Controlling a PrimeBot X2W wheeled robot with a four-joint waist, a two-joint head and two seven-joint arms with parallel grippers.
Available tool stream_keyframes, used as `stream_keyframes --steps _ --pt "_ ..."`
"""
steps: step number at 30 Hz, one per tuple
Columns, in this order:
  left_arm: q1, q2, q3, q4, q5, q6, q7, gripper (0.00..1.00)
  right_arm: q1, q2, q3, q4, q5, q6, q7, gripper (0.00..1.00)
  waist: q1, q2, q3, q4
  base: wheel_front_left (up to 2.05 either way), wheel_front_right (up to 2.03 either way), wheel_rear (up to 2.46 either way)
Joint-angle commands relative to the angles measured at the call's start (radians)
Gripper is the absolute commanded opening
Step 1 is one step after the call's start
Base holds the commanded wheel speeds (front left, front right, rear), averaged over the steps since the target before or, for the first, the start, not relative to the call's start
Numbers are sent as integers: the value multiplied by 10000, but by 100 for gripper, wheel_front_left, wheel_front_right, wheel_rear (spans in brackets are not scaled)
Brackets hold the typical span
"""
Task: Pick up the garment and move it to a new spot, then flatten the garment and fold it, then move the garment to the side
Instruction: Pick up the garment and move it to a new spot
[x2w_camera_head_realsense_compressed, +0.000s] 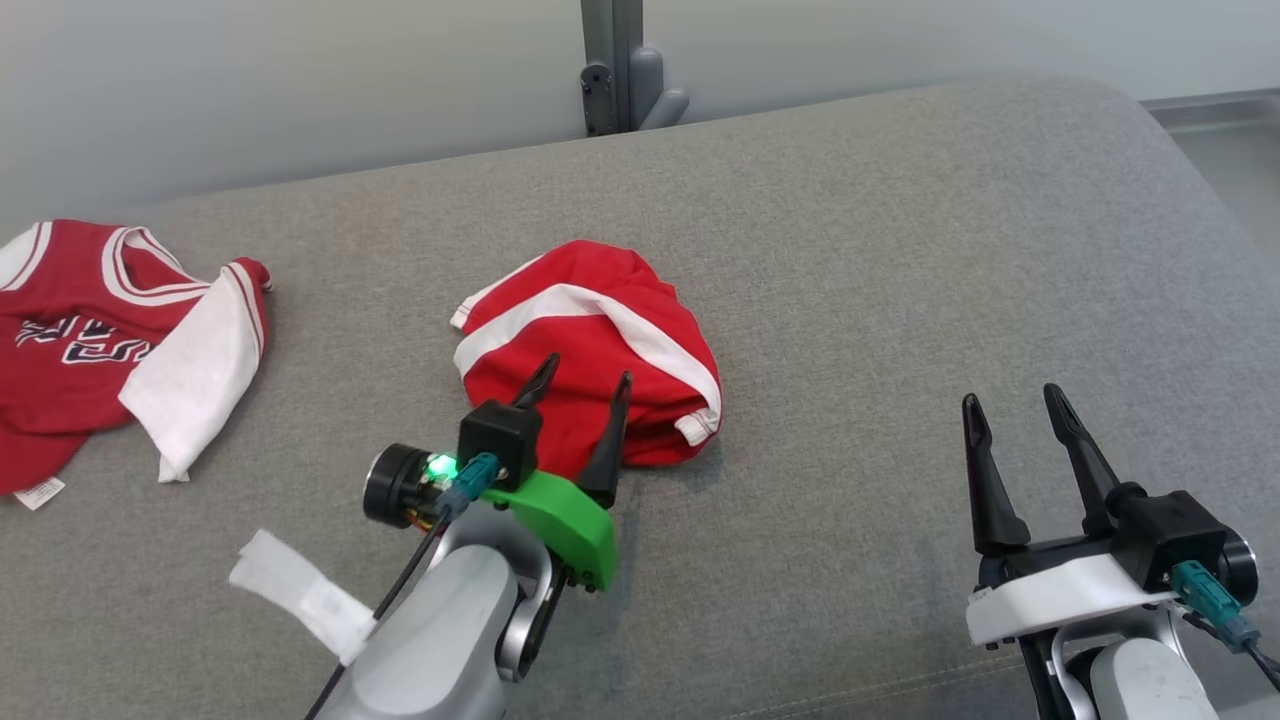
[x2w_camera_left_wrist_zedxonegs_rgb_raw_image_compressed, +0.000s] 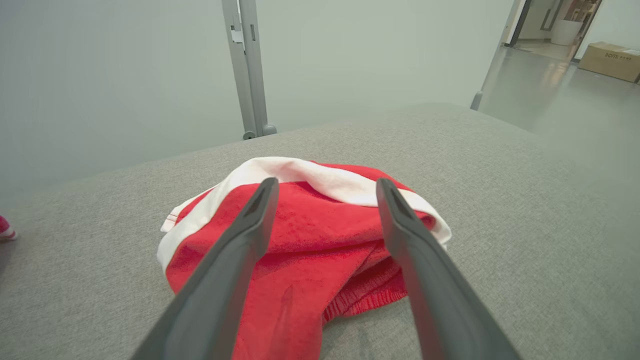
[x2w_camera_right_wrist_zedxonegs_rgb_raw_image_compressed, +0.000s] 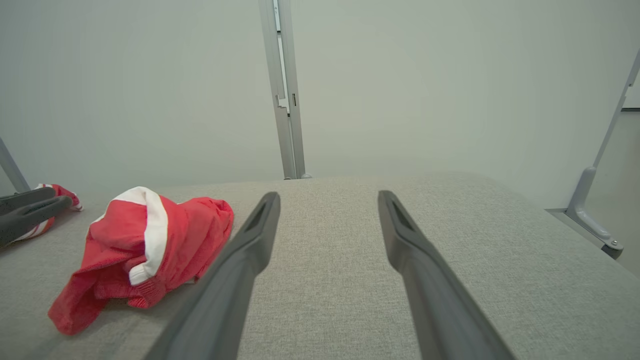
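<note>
Crumpled red garment (x2w_camera_head_realsense_compressed: 590, 340) lies mid-cushion (x2w_camera_head_realsense_compressed: 900, 250), bare grey fabric running wide to its right edge; left gripper (x2w_camera_head_realsense_compressed: 588, 368) spread apart at its near side, right gripper (x2w_camera_head_realsense_compressed: 1010, 395) spread apart, empty

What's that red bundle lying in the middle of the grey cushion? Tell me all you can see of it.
The red garment is a crumpled heap of soft knit cloth with broad white stripes and a ribbed hem at its near edge. It lies bunched, not flattened, on the grey cushion. The open left end effector hangs over its near part; whether it touches the cloth is unclear.
</note>
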Motion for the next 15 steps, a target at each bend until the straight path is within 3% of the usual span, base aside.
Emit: stream_keyframes --steps 1,9,15 --pt "412 154 273 -275 174 102 -23 100 122 -29 -22 -37 -82 -3 -37 100 0 99 -243 220 0 0 0" --pt "2478 567 2379 -2553 941 445 -12 100 333 -29 35 -154 -156 -3 -37 100 0 99 -574 492 0 0 0" --pt "4088 687 3843 -3717 1324 411 -12 100 554 -27 -63 -228 -153 -3 -37 100 0 99 -733 727 0 0 0"
